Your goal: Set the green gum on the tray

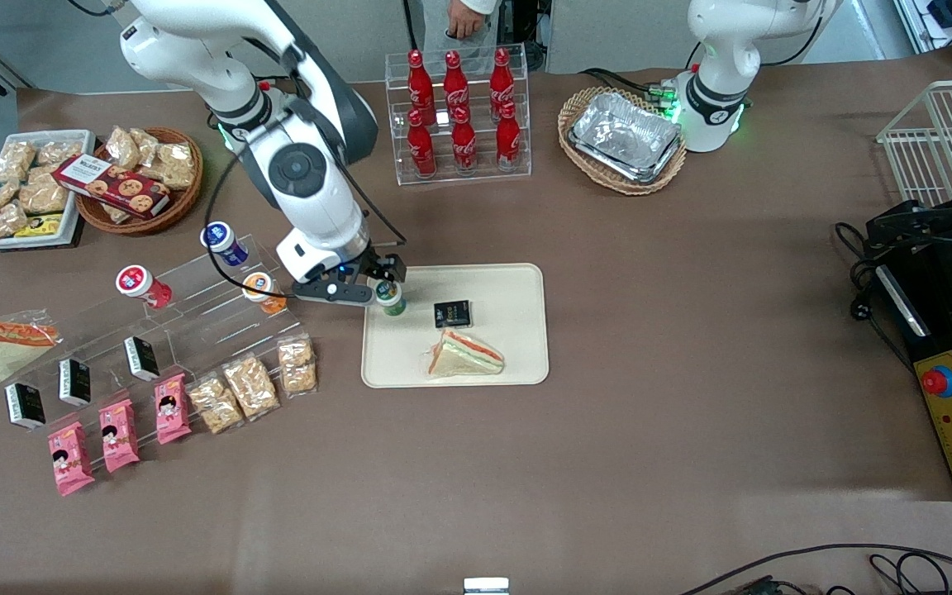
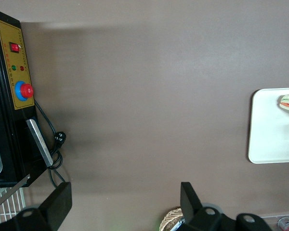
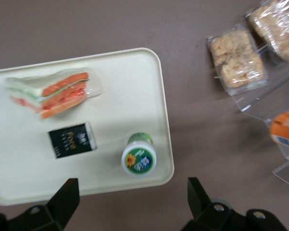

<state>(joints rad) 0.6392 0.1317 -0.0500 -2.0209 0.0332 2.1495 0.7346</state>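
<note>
The green gum stands upright on the cream tray, at the tray's corner nearest the acrylic shelf. In the right wrist view the green gum shows its white lid with a green-and-yellow label, close to the rim of the tray. My right gripper hovers above that corner. In the wrist view the gripper is open, its fingers wide apart and clear of the bottle, holding nothing.
A wrapped sandwich and a small black box lie on the tray. An acrylic shelf beside it holds orange, red and blue bottles, with snack packs in front. A cola rack stands farther back.
</note>
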